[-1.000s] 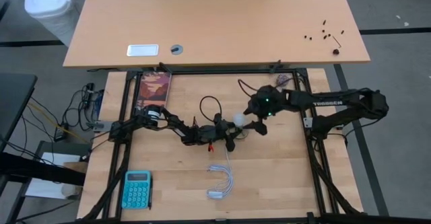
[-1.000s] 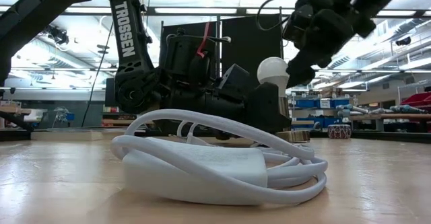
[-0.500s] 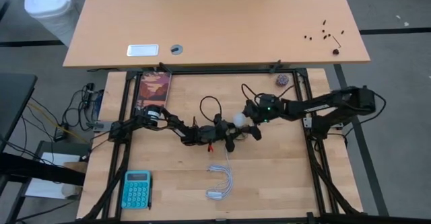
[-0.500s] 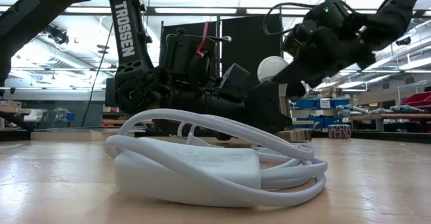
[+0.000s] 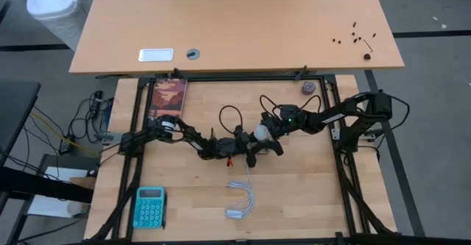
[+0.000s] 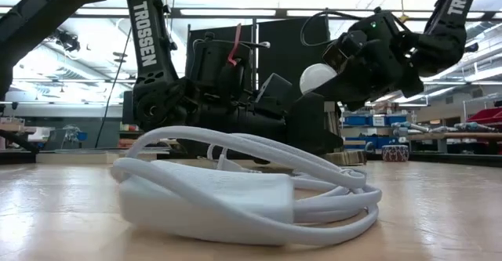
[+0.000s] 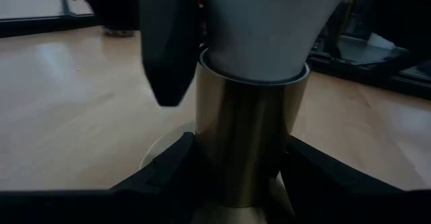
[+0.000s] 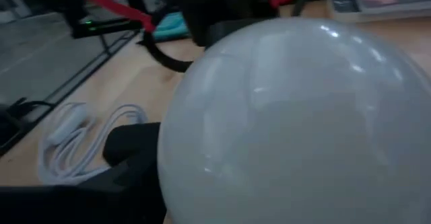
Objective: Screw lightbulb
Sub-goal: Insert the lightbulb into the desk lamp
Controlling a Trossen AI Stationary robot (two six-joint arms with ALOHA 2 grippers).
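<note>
The white lightbulb point(image 5: 260, 132) stands upright in a brass socket point(image 7: 250, 136) at the table's middle. My left gripper point(image 5: 252, 148) reaches in from the table's left and is shut on that socket. My right gripper point(image 5: 268, 135) comes from the right, tipped a little downward. Its dark fingers point(image 7: 168, 49) stand on either side of the bulb's globe point(image 8: 296, 116), wide apart. In the low view the bulb point(image 6: 318, 78) shows between the two arms, with my right gripper point(image 6: 357, 57) beside it. A white cord runs from the socket toward the near edge. My left gripper pinches the socket's brass cylinder point(image 7: 232, 170) between its two fingers, low on the cylinder. The fingers come in nearly level from the table's left. The socket stands upright with the bulb's neck in its top. My right gripper's fingers point(image 8: 135, 163) lie close along the globe; I cannot tell whether they touch it.
The coiled white cord with its switch block point(image 5: 241, 199) lies near the front. A teal calculator point(image 5: 149, 206) sits at the near left, a picture card point(image 5: 168, 98) at the far left and a small purplish ball point(image 5: 307, 87) at the far right. Black frame rails point(image 5: 340, 164) edge the board.
My right gripper has come down and toward the table's left onto the bulb, tipping from steeply downward to nearly level, so its fingers now flank the globe. The cord coil near the front has shifted slightly. The socket and bulb have stayed upright.
</note>
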